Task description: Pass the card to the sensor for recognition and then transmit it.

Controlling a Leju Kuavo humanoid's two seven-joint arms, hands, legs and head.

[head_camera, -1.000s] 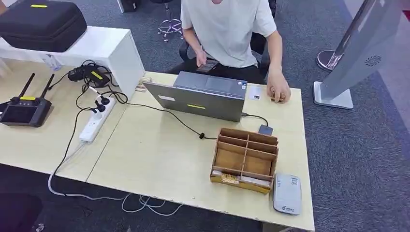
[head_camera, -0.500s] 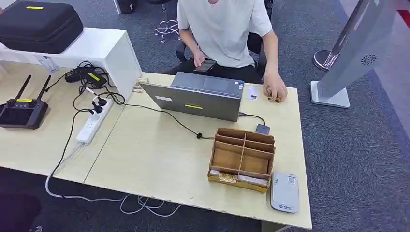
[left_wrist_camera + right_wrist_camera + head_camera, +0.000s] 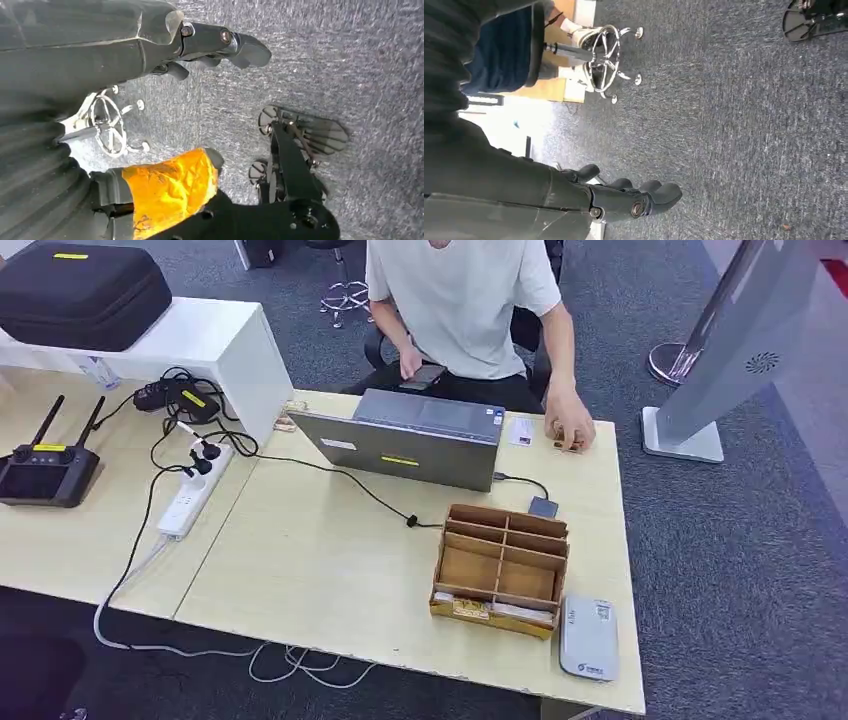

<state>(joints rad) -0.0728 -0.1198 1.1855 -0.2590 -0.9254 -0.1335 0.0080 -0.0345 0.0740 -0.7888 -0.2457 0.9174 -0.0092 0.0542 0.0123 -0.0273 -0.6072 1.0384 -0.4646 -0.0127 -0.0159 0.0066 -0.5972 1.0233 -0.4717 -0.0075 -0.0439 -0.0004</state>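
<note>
Both robot hands, left robot hand [image 3: 220, 47] and right robot hand [image 3: 624, 197], are hanging spread and empty, so nothing's started; card [image 3: 521, 431] is lying near the table's [image 3: 330, 570] far edge.

On the desk [image 3: 330, 570]: one laptop [image 3: 405, 445]; one wooden organiser [image 3: 502, 565]; one grey sensor pad [image 3: 588, 638]; one power strip [image 3: 190, 495]; one antenna controller [image 3: 45, 465]; seemingly one card [image 3: 520, 431]; one black case [image 3: 80, 290].

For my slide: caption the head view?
Wooden organizer and grey sensor await on the desk in front of a laptop.
</note>
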